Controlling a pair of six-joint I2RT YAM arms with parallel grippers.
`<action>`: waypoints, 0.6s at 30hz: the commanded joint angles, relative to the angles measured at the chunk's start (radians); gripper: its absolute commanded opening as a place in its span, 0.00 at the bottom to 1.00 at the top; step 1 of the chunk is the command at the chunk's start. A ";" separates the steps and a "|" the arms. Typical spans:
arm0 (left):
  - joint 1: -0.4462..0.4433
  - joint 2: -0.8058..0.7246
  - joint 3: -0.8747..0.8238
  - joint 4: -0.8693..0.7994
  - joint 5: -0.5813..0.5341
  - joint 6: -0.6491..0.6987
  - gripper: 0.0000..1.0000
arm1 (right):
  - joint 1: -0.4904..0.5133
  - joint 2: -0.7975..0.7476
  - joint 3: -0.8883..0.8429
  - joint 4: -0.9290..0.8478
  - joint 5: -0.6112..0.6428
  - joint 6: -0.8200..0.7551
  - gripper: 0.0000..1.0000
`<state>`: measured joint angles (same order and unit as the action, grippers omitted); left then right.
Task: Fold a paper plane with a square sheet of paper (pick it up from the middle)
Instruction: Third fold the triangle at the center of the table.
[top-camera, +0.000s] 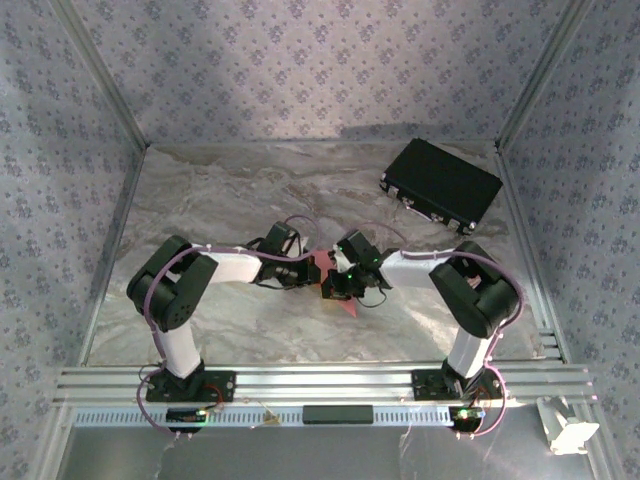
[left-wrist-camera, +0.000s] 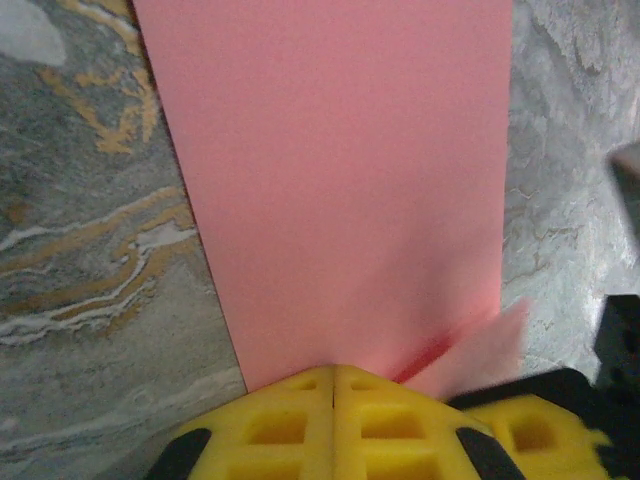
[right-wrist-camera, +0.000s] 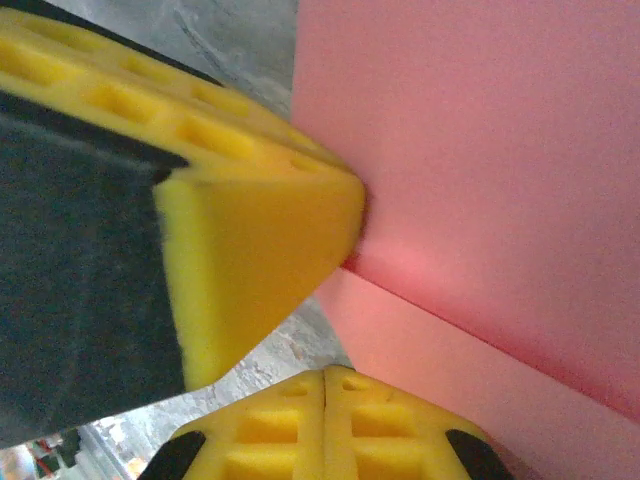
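Observation:
The square sheet of paper (top-camera: 319, 262) is salmon pink and lies mid-table between both arms. In the left wrist view the paper (left-wrist-camera: 340, 180) stretches away from my left gripper (left-wrist-camera: 333, 372). That gripper's yellow jaws are pressed together, their tips on the sheet's near edge. A creased flap (left-wrist-camera: 470, 350) lifts at the right. In the right wrist view my right gripper (right-wrist-camera: 327, 374) is shut, its tips at the edge of the lower flap (right-wrist-camera: 450, 370). The left gripper's fingers (right-wrist-camera: 250, 220) touch the crease. From above, the left gripper (top-camera: 305, 272) and right gripper (top-camera: 335, 285) meet over the sheet.
A black rectangular case (top-camera: 441, 186) lies at the back right of the marbled table (top-camera: 220, 200). Patterned walls enclose the table on three sides. A metal rail (top-camera: 320, 382) runs along the near edge, by the arm bases.

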<state>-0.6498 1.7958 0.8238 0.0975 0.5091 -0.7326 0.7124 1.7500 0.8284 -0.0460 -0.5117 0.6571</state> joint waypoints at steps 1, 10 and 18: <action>-0.002 0.047 0.000 -0.084 -0.053 0.029 0.00 | -0.001 0.019 -0.016 0.005 -0.017 -0.014 0.00; -0.002 0.051 0.017 -0.108 -0.060 0.048 0.00 | -0.011 -0.102 -0.066 0.061 -0.053 0.011 0.01; -0.001 0.050 0.014 -0.111 -0.060 0.048 0.00 | -0.065 -0.155 -0.154 0.041 -0.033 -0.007 0.04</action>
<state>-0.6498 1.8030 0.8429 0.0723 0.5087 -0.7139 0.6617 1.6058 0.7139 0.0177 -0.5434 0.6613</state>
